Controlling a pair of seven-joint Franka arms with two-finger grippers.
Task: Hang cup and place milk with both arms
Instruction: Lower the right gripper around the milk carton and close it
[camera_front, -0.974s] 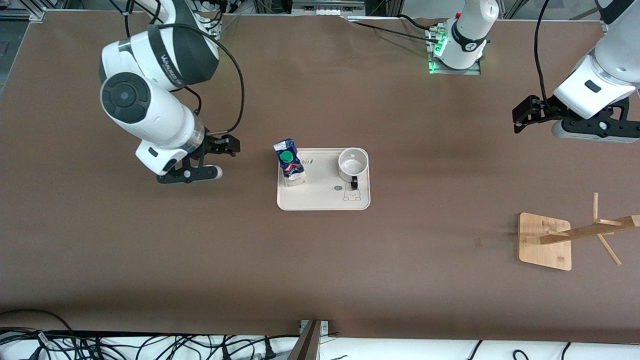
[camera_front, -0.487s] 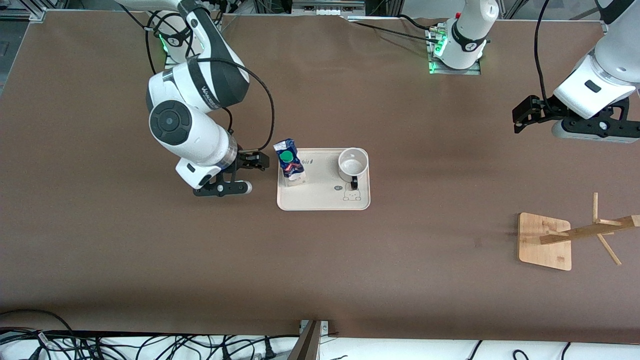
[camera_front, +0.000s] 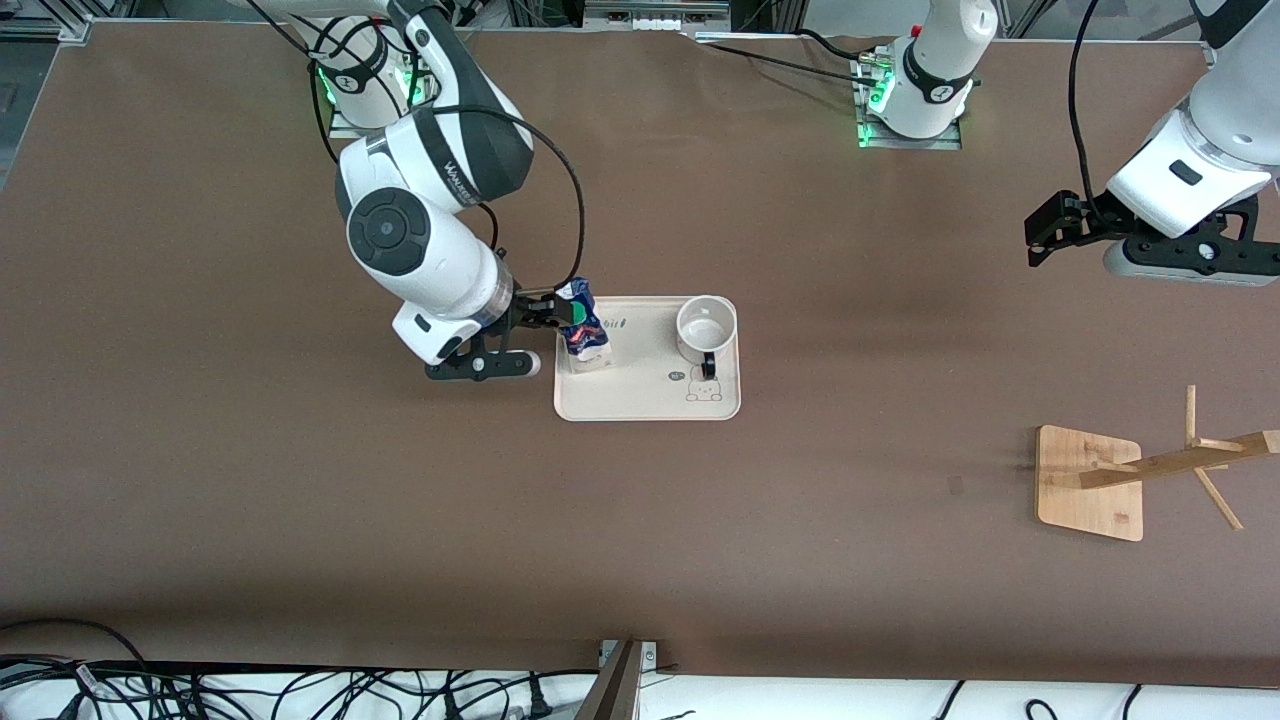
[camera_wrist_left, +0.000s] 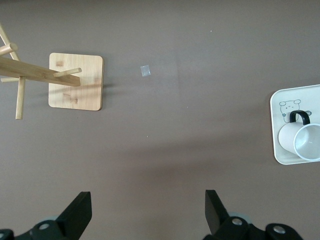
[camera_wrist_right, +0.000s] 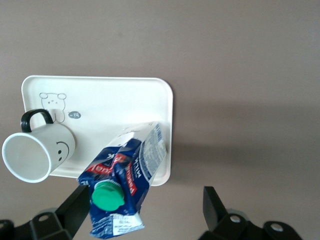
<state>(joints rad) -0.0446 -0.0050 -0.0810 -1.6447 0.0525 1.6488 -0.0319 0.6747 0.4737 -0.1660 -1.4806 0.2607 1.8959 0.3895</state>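
Cream rectangular plastic tray (camera_front: 650, 400) with rounded corners and a small bear drawing: centre of the front view, flat on the brown table (camera_front: 640, 540).

Small dark blue gable-top milk carton (camera_front: 583, 332) with a round green cap, red and white print: upright on the tray, at the tray's end toward the right arm.

Small white ceramic cup (camera_front: 706, 324) with thin black loop handle: upright on the same tray, at the end toward the left arm, handle turned toward the front camera. The right wrist view shows a black smiley face on its side (camera_wrist_right: 62, 147).

Pale wooden cup stand (camera_front: 1090, 482), square base with a pegged post: lower right of the front view, well apart from the tray.

Right gripper (camera_front: 545, 318): black, two-fingered, left of centre in the front view, at the milk carton. Fingers spread apart, one on each side of the carton in the right wrist view; contact cannot be told.

Left gripper (camera_front: 1045, 232): upper right of the front view, over bare table, waiting. Fingers (camera_wrist_left: 80, 214) spread wide, nothing between them.
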